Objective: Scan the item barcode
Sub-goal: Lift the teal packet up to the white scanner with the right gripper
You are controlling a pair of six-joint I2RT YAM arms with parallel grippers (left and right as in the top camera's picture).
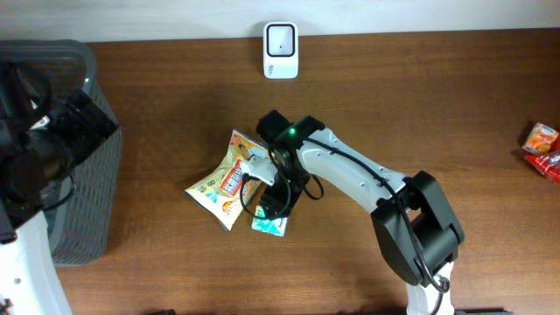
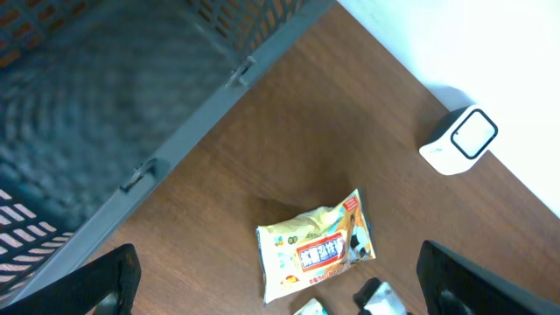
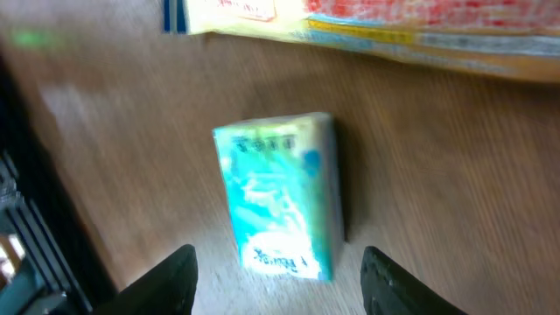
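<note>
Right wrist view shows the right gripper (image 3: 284, 284) open and empty, flanking the teal packet (image 3: 276, 197) lying on the table (image 1: 437, 105); it should pinch the long sides squarely, then carry it toward the scanner (image 1: 281, 50) at 12 o'clock.

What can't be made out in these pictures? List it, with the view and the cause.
The packet: right wrist view is blurred, so its print is unreadable and no barcode shows.
Same packet, overhead: mostly under the right gripper.
The snack bag: cut off by the right wrist view's top edge.
The red wrappers: cut off by the overhead view's right edge.
</note>
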